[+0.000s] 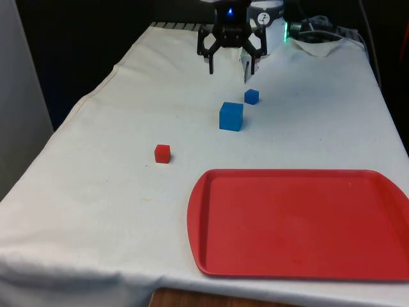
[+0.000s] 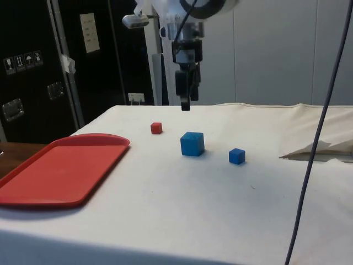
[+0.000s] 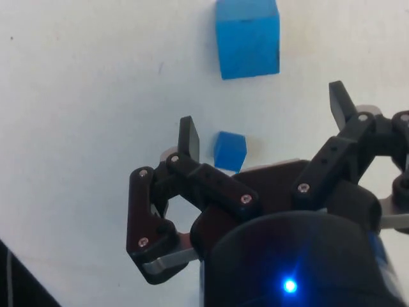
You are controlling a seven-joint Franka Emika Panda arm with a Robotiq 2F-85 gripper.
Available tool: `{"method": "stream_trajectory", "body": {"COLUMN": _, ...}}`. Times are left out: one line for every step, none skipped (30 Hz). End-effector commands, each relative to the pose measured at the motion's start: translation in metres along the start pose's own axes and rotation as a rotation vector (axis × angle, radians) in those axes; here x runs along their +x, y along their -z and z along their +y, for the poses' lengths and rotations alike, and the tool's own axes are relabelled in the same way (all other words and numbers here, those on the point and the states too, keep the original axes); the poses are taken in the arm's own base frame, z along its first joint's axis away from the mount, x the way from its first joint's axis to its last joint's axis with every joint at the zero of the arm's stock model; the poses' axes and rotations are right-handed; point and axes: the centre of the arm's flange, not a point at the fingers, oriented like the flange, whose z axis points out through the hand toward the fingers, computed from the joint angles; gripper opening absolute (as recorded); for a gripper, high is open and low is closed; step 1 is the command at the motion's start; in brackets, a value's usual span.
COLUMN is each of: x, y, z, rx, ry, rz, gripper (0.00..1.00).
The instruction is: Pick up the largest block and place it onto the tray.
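The gripper (image 1: 228, 68), fingers spread and empty, is being held above the cloth beyond the large blue block (image 1: 231, 116), which is resting near the red tray (image 1: 300, 224). A printed sheet is being shown in the background.

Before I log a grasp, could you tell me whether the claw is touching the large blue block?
Apart. In the side view the claw hangs above the cloth, with open background between it and the large blue block.

The white-clothed table (image 1: 96, 192) carries a red tray (image 1: 300, 220), a large blue block (image 1: 231, 116), a small blue block (image 1: 251, 96) and a small red block (image 1: 162, 153).
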Motion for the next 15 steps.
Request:
{"method": "stream_trajectory", "body": {"x": -0.001, "y": -0.004, "z": 0.001, "rx": 0.002, "ry": -0.007, "rz": 0.017, "gripper": 1.0}}
{"method": "stream_trajectory", "body": {"x": -0.001, "y": -0.007, "z": 0.0, "rx": 0.002, "ry": -0.011, "rz": 0.02, "gripper": 1.0}}
{"method": "stream_trajectory", "body": {"x": -0.002, "y": -0.009, "z": 0.001, "rx": 0.002, "ry": -0.016, "rz": 0.023, "gripper": 1.0}}
{"method": "stream_trajectory", "body": {"x": -0.002, "y": -0.011, "z": 0.001, "rx": 0.003, "ry": -0.022, "rz": 0.023, "gripper": 1.0}}
{"method": "stream_trajectory", "body": {"x": -0.002, "y": -0.017, "z": 0.0, "rx": 0.003, "ry": -0.033, "rz": 0.024, "gripper": 1.0}}
{"method": "stream_trajectory", "body": {"x": -0.002, "y": -0.015, "z": 0.002, "rx": -0.006, "ry": -0.028, "rz": 0.015, "gripper": 1.0}}
{"method": "stream_trajectory", "body": {"x": -0.002, "y": -0.02, "z": 0.0, "rx": 0.003, "ry": -0.038, "rz": 0.024, "gripper": 1.0}}
{"method": "stream_trajectory", "body": {"x": -0.002, "y": -0.023, "z": 0.0, "rx": 0.004, "ry": -0.044, "rz": 0.024, "gripper": 1.0}}
{"method": "stream_trajectory", "body": {"x": -0.002, "y": -0.026, "z": 0.0, "rx": 0.004, "ry": -0.049, "rz": 0.022, "gripper": 1.0}}
{"method": "stream_trajectory", "body": {"x": -0.001, "y": -0.029, "z": -0.001, "rx": 0.004, "ry": -0.056, "rz": 0.022, "gripper": 1.0}}
{"method": "stream_trajectory", "body": {"x": -0.001, "y": -0.035, "z": -0.001, "rx": 0.002, "ry": -0.068, "rz": 0.022, "gripper": 1.0}}
{"method": "stream_trajectory", "body": {"x": -0.001, "y": -0.039, "z": -0.002, "rx": 0.001, "ry": -0.073, "rz": 0.022, "gripper": 1.0}}
{"method": "stream_trajectory", "body": {"x": -0.001, "y": -0.042, "z": -0.002, "rx": -0.001, "ry": -0.078, "rz": 0.022, "gripper": 1.0}}
{"method": "stream_trajectory", "body": {"x": -0.001, "y": -0.042, "z": 0.0, "rx": -0.008, "ry": -0.072, "rz": 0.011, "gripper": 1.0}}
{"method": "stream_trajectory", "body": {"x": -0.001, "y": -0.045, "z": -0.002, "rx": -0.003, "ry": -0.082, "rz": 0.021, "gripper": 1.0}}
